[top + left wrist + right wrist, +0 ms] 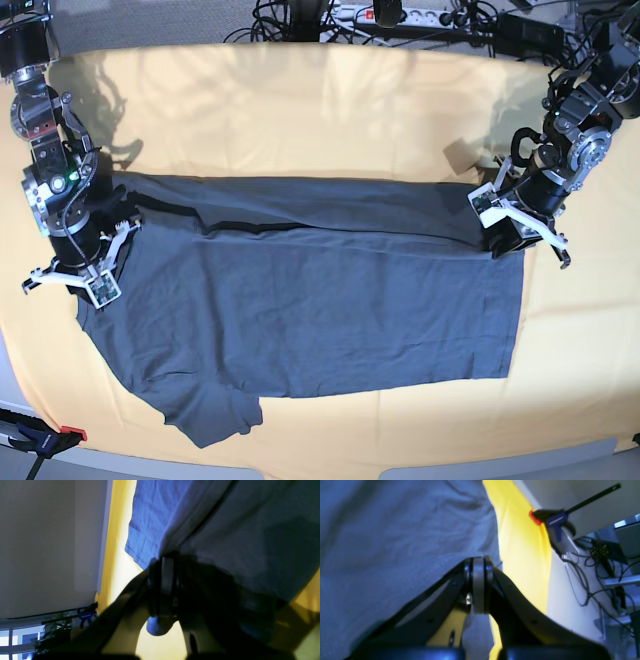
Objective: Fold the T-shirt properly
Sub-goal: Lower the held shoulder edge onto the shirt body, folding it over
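- Left gripper (497,228) is clamping the T-shirt (320,300) at one end of the folded-over edge.
- Right gripper (108,262) is pinching the opposite end.
- The garment's long axis is running between them, across the yellow table cloth (300,110).

base: overhead, far, facing down | wrists: close, along each gripper | shared: T-shirt (320,300)

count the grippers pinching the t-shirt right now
2. The left gripper is shut on the T-shirt at its folded edge on the base view's right; the right gripper is shut on the edge at that view's left.
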`<state>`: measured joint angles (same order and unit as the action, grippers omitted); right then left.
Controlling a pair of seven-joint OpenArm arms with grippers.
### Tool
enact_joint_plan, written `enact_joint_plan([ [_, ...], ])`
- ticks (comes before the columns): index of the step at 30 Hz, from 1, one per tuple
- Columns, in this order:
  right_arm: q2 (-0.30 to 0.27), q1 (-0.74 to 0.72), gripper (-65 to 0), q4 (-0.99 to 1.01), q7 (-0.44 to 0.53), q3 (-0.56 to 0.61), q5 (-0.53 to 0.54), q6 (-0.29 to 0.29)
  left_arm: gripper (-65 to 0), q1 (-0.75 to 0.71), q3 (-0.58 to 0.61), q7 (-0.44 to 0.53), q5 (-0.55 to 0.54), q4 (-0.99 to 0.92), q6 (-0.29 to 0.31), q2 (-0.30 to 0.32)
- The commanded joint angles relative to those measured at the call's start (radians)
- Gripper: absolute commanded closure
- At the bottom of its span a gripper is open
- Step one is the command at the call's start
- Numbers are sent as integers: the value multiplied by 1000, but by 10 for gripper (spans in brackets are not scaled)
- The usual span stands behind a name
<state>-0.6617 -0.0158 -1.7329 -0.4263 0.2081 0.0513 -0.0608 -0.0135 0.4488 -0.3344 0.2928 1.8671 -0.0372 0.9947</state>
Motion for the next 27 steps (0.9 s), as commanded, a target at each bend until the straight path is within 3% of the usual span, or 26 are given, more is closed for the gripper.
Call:
enact_joint_plan([
  [1, -17, -32, 0, -12, 19, -10, -12, 21, 0, 16, -11, 11, 6, 11, -19, 18],
  [9, -17, -64, -4, -7, 15, -10, -3, -36, 0, 16, -11, 11, 6, 11, -20, 19],
  [11, -19, -65, -204, -3, 14, -11, -8, -23, -22, 17, -11, 11, 6, 11, -57, 19],
  [13, -25, -69, -402, -3, 7, -13, -34, 25, -196, 24, -11, 9, 10, 11, -144, 19],
  [14, -26, -80, -460, -5, -18, -13, -64, 60, -288, 34, -11, -10, 10, 11, -186, 19],
  [16, -26, -107, -471, -13, -87, -13, -103, 185, -423, 60, -11, -46, -12, 11, -256, 19],
  [17, -26, -121, -469, -20, -119, -13, -105, 229, -441, 67, -11, -68, -34, 11, -274, 19],
  [19, -32, -135, -460, -44, -186, -13, -94, 209, -441, 72, -11, -106, -68, 15, -252, 19],
  [23, -36, -131, -446, -97, -276, -13, 5, 65, -441, 72, -11, -150, -105, 25, -40, 19],
  [24, -36, -132, -446, -98, -278, -13, 40, 6, -441, 72, -11, -150, -112, 25, -5, 20],
  [25, -36, -131, -446, -98, -267, -13, 62, -38, -441, 72, -11, -148, -116, 25, 20, 20],
  [27, -33, -126, -446, -93, -239, -13, 63, -54, -441, 72, -11, -148, -116, 25, 27, 20],
])
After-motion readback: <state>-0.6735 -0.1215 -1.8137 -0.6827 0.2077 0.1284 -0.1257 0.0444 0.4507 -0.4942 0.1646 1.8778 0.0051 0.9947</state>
